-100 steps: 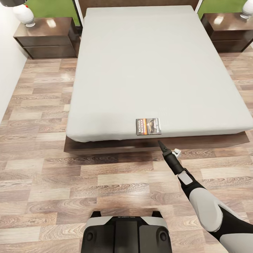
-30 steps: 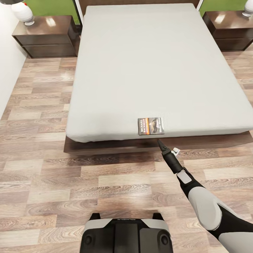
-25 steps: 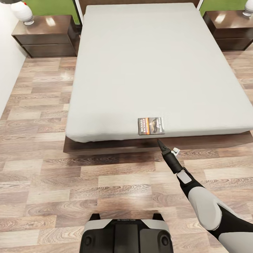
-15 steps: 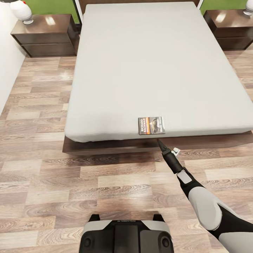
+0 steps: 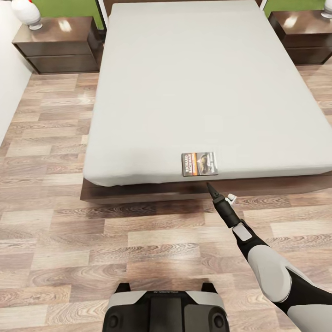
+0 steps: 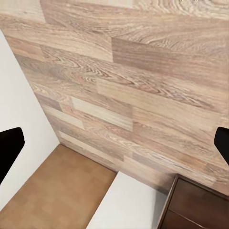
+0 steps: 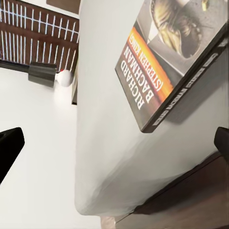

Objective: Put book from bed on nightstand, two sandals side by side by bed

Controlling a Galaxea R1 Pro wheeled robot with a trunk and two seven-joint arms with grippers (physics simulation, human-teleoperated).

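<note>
You faced the bed (image 5: pixel 193 83), with a nightstand (image 5: pixel 57 45) at each head corner. The book (image 5: pixel 199 163) lay flat near the mattress's foot edge. Your right gripper (image 5: pixel 210 189) hovered just short of it, fingers (image 7: pixel 9 145) spread apart and empty; so were the left gripper's fingers (image 6: pixel 9 143).

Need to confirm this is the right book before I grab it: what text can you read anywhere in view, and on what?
"RICHARD BACHMAN": book cover, white letters.
"(STEPHEN KING)": same cover, on the orange band.
Spine lettering on the book: too blurred to read.
Marking on the robot base: too small to read.
</note>
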